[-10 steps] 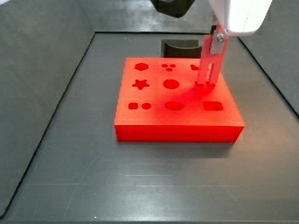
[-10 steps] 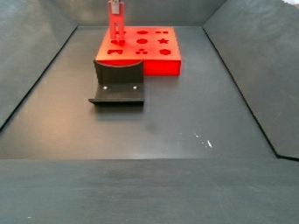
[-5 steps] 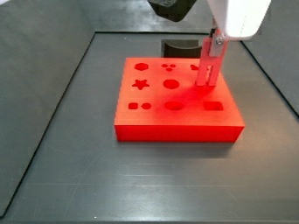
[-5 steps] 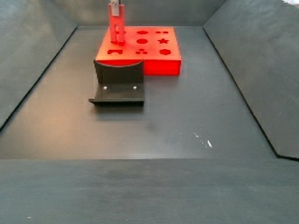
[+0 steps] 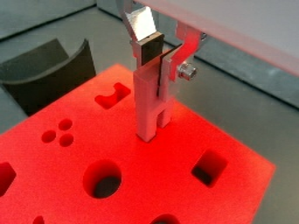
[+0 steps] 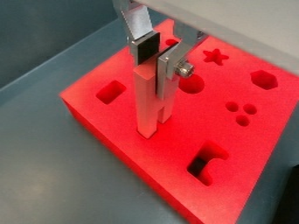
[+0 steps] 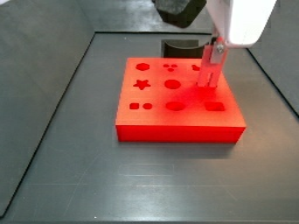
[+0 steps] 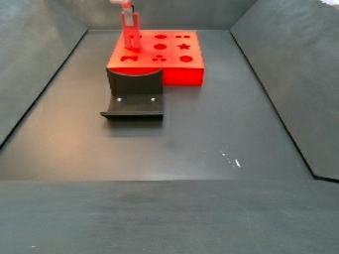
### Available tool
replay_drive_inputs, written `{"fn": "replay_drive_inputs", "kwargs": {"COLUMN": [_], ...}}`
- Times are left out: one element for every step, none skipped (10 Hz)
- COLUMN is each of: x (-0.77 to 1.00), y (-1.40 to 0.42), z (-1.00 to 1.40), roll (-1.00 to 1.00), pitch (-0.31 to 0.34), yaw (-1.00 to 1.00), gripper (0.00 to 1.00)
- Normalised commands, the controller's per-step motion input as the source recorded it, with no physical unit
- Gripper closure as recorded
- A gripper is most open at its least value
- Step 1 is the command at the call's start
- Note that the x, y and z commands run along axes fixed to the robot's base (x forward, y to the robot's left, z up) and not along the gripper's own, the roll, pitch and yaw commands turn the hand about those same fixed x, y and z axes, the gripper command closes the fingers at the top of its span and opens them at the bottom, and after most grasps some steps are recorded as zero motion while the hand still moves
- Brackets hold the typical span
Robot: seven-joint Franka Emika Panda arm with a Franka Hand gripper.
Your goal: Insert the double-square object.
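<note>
The gripper (image 5: 158, 54) is shut on the double-square object (image 5: 151, 98), a long thin red peg held upright. It hangs over the big red block (image 5: 233, 206) with shaped holes. The peg's forked lower end meets the block's top face; I cannot tell whether it has entered a hole. In the wrist view from the opposite side, the gripper (image 6: 162, 57) holds the peg (image 6: 152, 105) above the block (image 6: 105, 118). In both side views the peg (image 7: 211, 68) (image 8: 130, 36) stands at one edge of the block (image 7: 176, 114) (image 8: 166, 69), under the gripper (image 7: 215, 44) (image 8: 129, 12).
The dark fixture (image 8: 133, 101) stands on the floor right against the red block; it also shows in a side view (image 7: 181, 45) and a wrist view (image 5: 47, 70). Dark walls enclose the grey floor (image 8: 199, 189).
The gripper and peg have sunk slightly over the block; the peg looks a little shorter above the top face. The block has shifted slightly; the fixture has not moved.
</note>
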Motion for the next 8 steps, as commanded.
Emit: {"fn": "replay_drive_inputs", "kwargs": {"x": [-0.13,-0.02,-0.1,0.0,0.13,0.0,0.0,0.0], "y": [-0.02,0.0,0.0,-0.06,-0.08,0.03,0.0,0.0], "z": [-0.64,-0.72,-0.82,-0.67,-0.62,-0.17,0.0,0.0], "roll": [0.15,0.16,0.11,0.02,0.0,-0.02,0.0,0.0], "pitch": [0.107,0.147,0.113,0.05,0.027,0.003,0.0,0.0], "yaw": [0.0,0.0,0.0,0.0,-0.03,0.0,0.0,0.0], "gripper": [1.0,1.0,1.0,1.0,1.0,1.0,1.0,1.0]}}
